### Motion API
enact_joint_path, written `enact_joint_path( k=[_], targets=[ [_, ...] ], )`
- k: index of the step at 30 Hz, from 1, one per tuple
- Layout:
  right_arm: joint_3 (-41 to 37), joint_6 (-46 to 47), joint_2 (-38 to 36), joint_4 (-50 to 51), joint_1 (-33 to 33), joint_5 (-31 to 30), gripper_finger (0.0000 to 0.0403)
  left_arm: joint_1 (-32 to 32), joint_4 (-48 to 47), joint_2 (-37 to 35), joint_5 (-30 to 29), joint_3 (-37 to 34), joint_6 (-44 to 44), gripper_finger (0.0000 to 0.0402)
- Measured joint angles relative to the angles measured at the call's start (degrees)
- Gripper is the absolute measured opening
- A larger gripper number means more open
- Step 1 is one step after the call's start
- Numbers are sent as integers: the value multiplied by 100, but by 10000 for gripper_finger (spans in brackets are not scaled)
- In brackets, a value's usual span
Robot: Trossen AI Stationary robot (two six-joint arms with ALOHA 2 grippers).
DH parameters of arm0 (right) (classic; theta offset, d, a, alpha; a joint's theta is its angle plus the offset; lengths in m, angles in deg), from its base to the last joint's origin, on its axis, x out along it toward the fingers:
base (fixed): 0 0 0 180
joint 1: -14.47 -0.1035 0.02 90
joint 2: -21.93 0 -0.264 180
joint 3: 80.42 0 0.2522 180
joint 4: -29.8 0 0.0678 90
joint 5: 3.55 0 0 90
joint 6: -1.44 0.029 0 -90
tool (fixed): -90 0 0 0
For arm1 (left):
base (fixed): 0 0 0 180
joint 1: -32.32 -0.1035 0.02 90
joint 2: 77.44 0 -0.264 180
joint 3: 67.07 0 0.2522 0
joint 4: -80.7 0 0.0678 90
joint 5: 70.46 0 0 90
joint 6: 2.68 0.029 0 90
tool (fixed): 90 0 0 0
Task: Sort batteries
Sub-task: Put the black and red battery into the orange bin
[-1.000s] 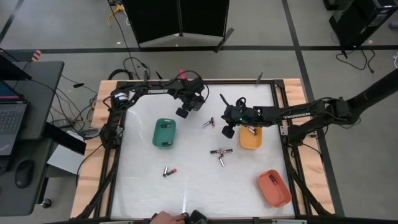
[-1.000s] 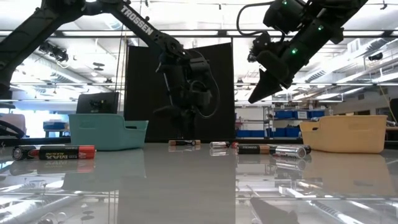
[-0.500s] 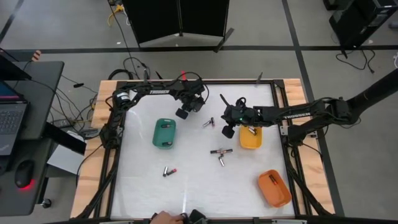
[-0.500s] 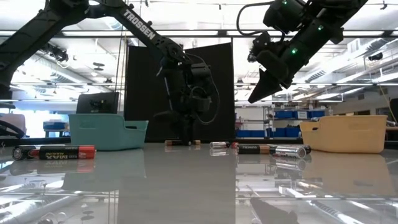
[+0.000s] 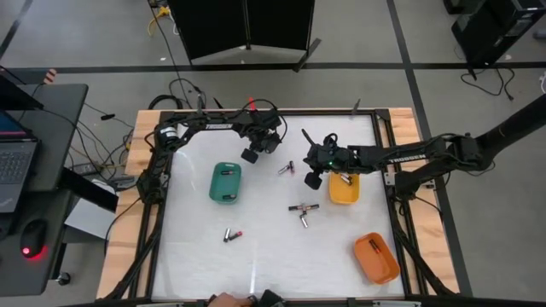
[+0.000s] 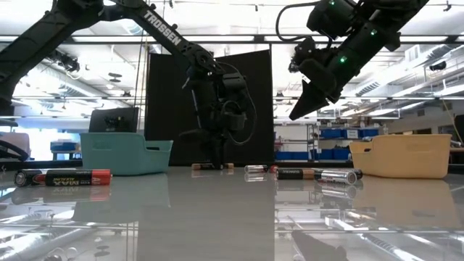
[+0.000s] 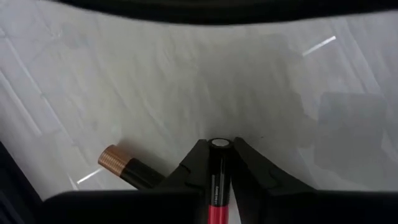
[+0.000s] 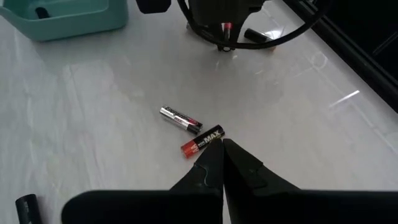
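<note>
Lab: strip lights (image 6: 406,109), blue storage bins (image 6: 337,134), laptop desk (image 5: 34,162).

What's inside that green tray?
The green tray holds at least one small battery near its far end, with something dark at the near end. The low view's tray wall hides its contents.

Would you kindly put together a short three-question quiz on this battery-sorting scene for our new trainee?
1. True or false: the right gripper holds something.
2. Which tray lies nearest the left gripper? A: green tray. B: yellow. C: orange.
3. Fill in: the left gripper pinches a ___-ended battery.
Key: 1 false; 2 A; 3 red.
</note>
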Motion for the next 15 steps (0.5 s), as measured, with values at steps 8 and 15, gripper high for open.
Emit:
enact_joint_path(
  k=[8,15],
  targets=[
    [0,-103,0,2,0,0,9,81,-42,-77,-48,-17,-332,48],
    [2,-150,0,7,0,0,9,80,-22,-527,421,-22,-762,47]
  ],
)
